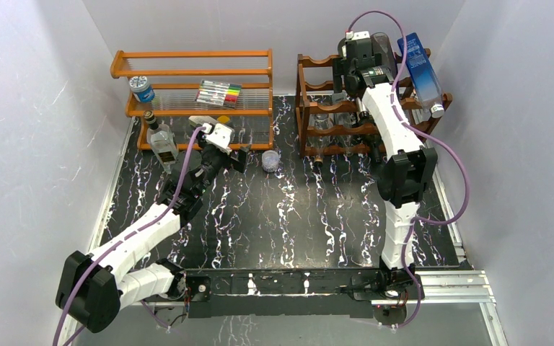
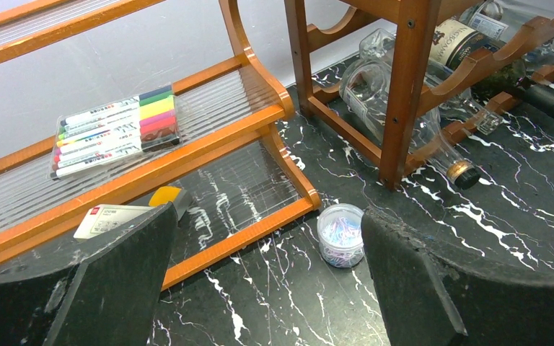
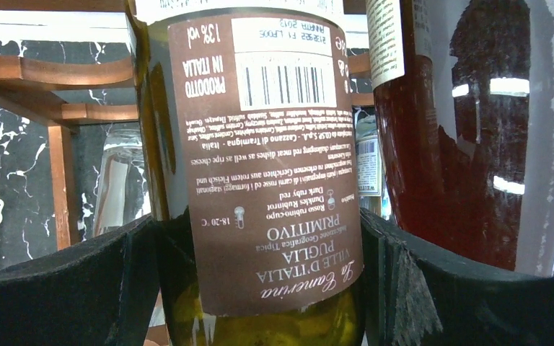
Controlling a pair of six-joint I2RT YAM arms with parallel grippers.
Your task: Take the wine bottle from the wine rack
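Note:
The dark wooden wine rack [image 1: 309, 108] stands at the back right of the table. In the right wrist view a green glass wine bottle [image 3: 260, 144] with a brown label fills the middle. My right gripper [image 3: 256, 288] is open, its two black fingers [image 3: 79, 288] standing on either side of the bottle's body, close to the glass. From above, that gripper [image 1: 361, 61] reaches into the rack's top tier and hides most of the bottle. My left gripper [image 2: 267, 281] is open and empty, well above the table in front of the orange shelf [image 1: 187, 72].
A second bottle with red liquid [image 3: 462, 144] lies right beside the gripped-around one. A blue bottle [image 1: 422, 72] rests on the rack's right side. More bottles [image 2: 375, 94] lie in lower tiers. A paper-clip tub [image 2: 340, 234], markers [image 1: 218, 94] and a glass bottle [image 1: 160, 140] sit left.

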